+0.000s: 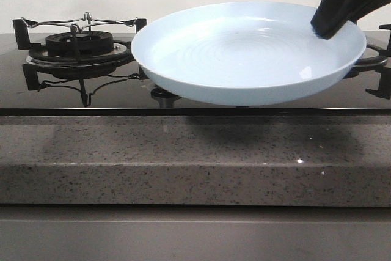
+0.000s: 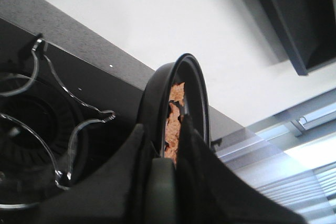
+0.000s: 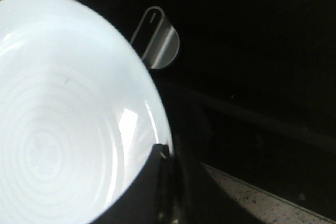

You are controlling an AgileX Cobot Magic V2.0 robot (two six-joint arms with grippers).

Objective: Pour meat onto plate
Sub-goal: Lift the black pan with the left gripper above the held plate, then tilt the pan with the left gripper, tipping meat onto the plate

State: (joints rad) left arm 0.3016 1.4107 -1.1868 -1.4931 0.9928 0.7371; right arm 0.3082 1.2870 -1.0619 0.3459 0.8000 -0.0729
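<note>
The right gripper (image 1: 330, 25) holds the empty plate (image 1: 244, 53) up. The left gripper (image 2: 168, 166) probably pinches the frying pan (image 2: 186, 87), the meat (image 2: 173, 124) not poured yet.

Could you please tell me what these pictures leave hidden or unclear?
- Meat: left wrist view shows only a sliver; pan rim and left pincer hide the rest.
- Pan: mostly out of front view.
- Right pincer: cut off in front view, grips the plate rim.
- Right burner: behind the plate.
</note>
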